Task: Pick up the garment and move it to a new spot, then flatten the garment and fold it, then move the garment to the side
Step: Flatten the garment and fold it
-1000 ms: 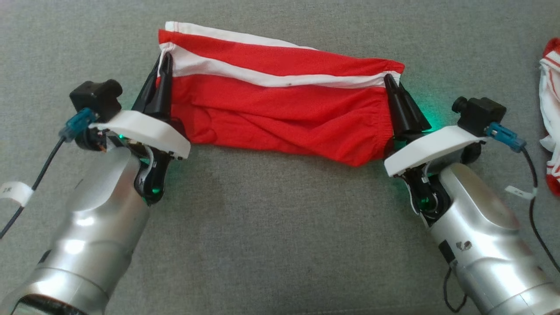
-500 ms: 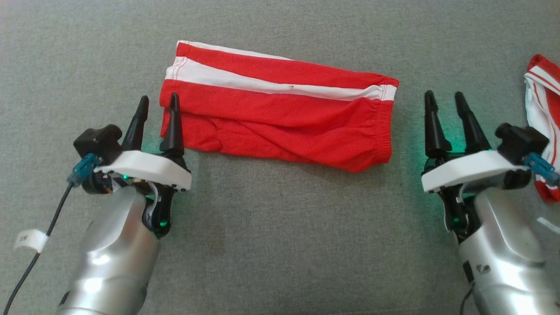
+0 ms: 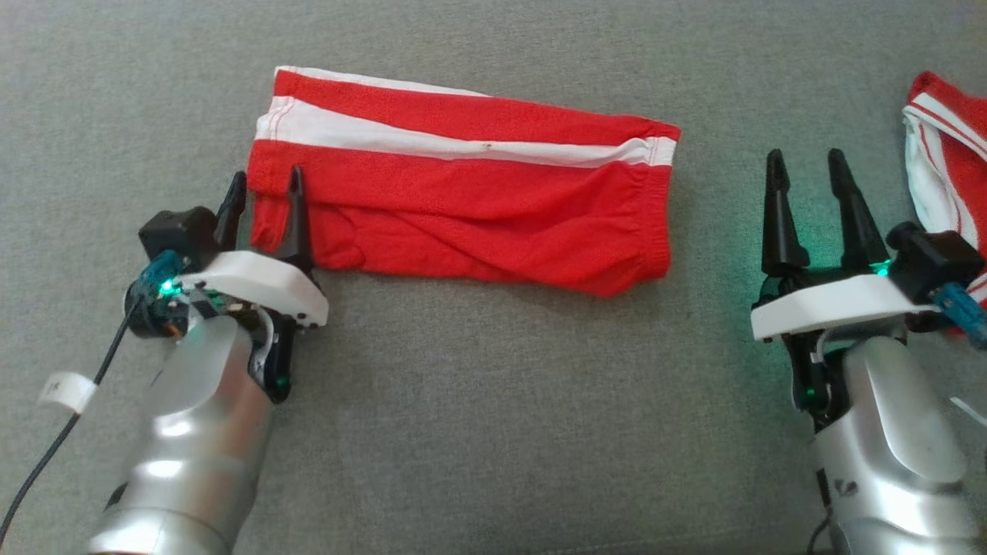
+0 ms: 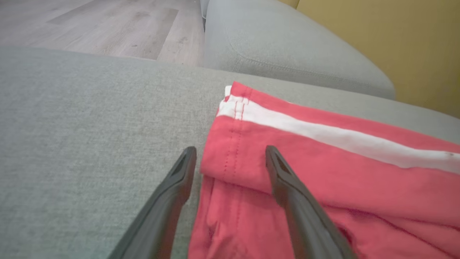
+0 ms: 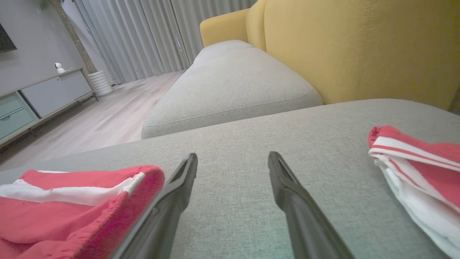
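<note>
The garment (image 3: 463,200) is a pair of red shorts with a white stripe, lying folded lengthwise on the grey sofa cushion (image 3: 478,401). My left gripper (image 3: 267,174) is open at its left end, one finger over the red cloth and the other beside it on the cushion. In the left wrist view the garment's (image 4: 323,162) folded corner sits between the open fingers of the left gripper (image 4: 230,149). My right gripper (image 3: 806,154) stands open, apart from the garment's right end. In the right wrist view the right gripper (image 5: 233,154) has bare cushion between its fingers and the garment (image 5: 72,201) to its left.
A second red and white garment (image 3: 944,162) lies bunched at the far right, close to my right wrist, and appears as the striped garment (image 5: 420,158) in the right wrist view. A yellow backrest (image 5: 359,46) and another grey cushion (image 5: 230,86) lie beyond, with wooden floor (image 4: 107,25) past the cushion edge.
Both grippers opened and let go of the garment's ends, then drew back. The garment now lies flat on the cushion. The right gripper moved well clear to the right.
</note>
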Tool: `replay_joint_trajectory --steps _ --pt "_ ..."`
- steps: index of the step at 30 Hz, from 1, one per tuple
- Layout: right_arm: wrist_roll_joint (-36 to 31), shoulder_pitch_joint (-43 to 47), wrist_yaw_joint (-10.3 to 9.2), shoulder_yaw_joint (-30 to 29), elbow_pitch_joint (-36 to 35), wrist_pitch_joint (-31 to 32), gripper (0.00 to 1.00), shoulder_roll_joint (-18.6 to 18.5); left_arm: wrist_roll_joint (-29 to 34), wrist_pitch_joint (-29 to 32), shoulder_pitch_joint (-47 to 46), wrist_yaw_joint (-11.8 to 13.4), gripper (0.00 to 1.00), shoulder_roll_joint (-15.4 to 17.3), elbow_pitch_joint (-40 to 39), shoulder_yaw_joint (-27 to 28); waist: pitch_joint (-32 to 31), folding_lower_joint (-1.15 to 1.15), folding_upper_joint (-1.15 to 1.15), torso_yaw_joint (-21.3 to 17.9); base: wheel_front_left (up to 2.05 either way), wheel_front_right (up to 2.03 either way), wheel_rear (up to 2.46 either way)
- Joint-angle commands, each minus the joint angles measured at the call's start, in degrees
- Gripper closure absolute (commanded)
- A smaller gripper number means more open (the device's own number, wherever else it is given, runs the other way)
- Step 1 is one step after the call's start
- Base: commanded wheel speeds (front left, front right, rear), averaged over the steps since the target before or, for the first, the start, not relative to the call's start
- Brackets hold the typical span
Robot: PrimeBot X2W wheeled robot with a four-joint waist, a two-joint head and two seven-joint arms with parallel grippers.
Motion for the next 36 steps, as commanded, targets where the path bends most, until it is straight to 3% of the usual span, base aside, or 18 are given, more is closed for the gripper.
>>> replay_joint_trajectory --steps 1,4,5,6,7,12,17,23,28,29,30,36 --pt "-0.37 0.9 0.37 0.87 -1.98 -0.61 0.0 0.73 0.28 -0.42 -1.52 0.25 0.0 1.4 -0.16 1.74 0.05 0.0 0.0 -0.24 0.0 0.0 0.0" --pt "-0.55 1.36 0.37 0.3 -2.48 -0.61 0.0 0.85 0.22 1.16 -2.45 0.0 0.0 0.6 4.79 0.87 -0.07 0.0 0.0 -0.5 0.0 0.0 0.0" --pt "-0.61 1.53 0.37 0.17 -2.56 -0.61 0.0 0.88 0.18 1.92 -2.66 -0.15 0.13 0.29 6.18 0.49 -0.18 0.0 0.0 -0.49 0.0 0.0 0.0" --pt "-0.66 1.7 0.37 0.0 -2.61 -0.61 0.0 0.9 0.17 2.83 -2.81 -0.31 0.66 -0.04 7.51 0.06 -0.3 0.0 0.0 -0.41 0.0 0.0 0.0" --pt "-0.72 1.88 0.37 -0.23 -2.6 -0.61 0.0 0.92 0.12 3.61 -2.88 -0.46 1.0 -0.37 8.68 -0.34 -0.52 0.0 0.0 -0.26 0.0 0.0 0.0" --pt "-0.86 2.37 0.37 -1.26 -2.15 -0.61 0.0 1.0 -0.8 4.53 -2.02 -1.11 1.0 -1.77 12.15 -1.56 -2.47 0.0 0.0 0.96 0.0 0.0 0.0" --pt "-0.8 3.4 0.37 -1.5 -1.5 -0.61 0.0 1.05 -1.71 0.95 -0.01 -1.11 1.0 -2.39 11.9 -1.43 -5.71 0.0 0.0 2.92 0.0 0.0 0.0" --pt "-0.06 6.28 0.37 -1.23 -0.25 -0.61 0.0 1.08 -1.55 -0.38 5.48 1.12 1.0 -2.86 8.95 -1.45 -9.7 0.0 0.0 6.28 0.0 0.0 0.0" --pt "1.23 7.39 0.37 0.63 0.19 -0.61 0.0 1.09 -0.43 -0.43 11.68 3.36 1.0 -3.03 0.38 -0.63 -10.6 0.0 0.0 8.74 0.0 0.0 0.0" --pt "1.57 7.25 0.37 1.42 0.24 -0.61 0.0 1.09 0.1 -0.44 12.81 3.91 0.59 -3.05 -1.65 -0.54 -10.51 0.0 0.0 9.17 0.0 0.0 0.0" --pt "2.03 6.95 0.37 2.3 0.24 -0.61 0.0 1.09 0.61 -0.44 13.85 4.53 0.0 -3.07 -3.75 -0.28 -10.4 0.0 0.0 9.53 0.0 0.0 0.0" --pt "4.39 2.74 0.37 7.29 1.86 -0.61 0.0 1.1 2.14 -0.45 19.18 6.8 0.0 -3.1 -15.92 0.55 -8.67 0.0 0.0 11.73 0.0 0.0 0.0"
